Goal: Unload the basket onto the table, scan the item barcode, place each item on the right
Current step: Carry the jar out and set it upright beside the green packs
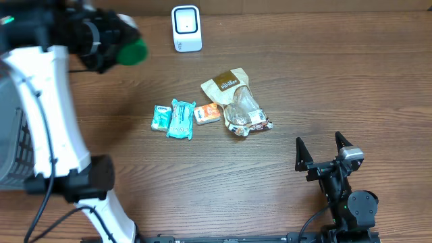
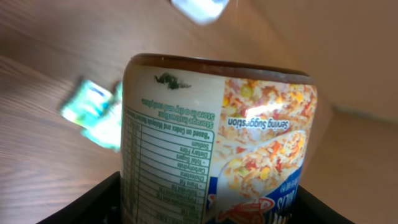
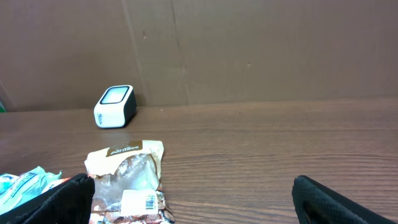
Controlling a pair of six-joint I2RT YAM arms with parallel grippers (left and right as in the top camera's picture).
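Observation:
My left gripper (image 1: pixel 111 40) is raised at the back left of the table and is shut on a labelled food container (image 2: pixel 217 137). Its green end (image 1: pixel 133 51) points toward the white barcode scanner (image 1: pixel 186 28). In the left wrist view the container fills the space between the black fingers (image 2: pixel 93 199). It shows a nutrition table and a rice picture, and I see no barcode on this side. The scanner is a white blur (image 2: pixel 199 9) beyond it. My right gripper (image 1: pixel 324 145) rests open near the front right with nothing between its fingers (image 3: pixel 62 199). From there the scanner (image 3: pixel 115 106) stands far back.
A cluster lies mid-table: a tan snack bag (image 1: pixel 228 82) with a clear window and a barcode sticker (image 3: pixel 138 200), an orange packet (image 1: pixel 207 113) and two teal packets (image 1: pixel 181 119). A basket (image 1: pixel 13 148) sits at the left edge.

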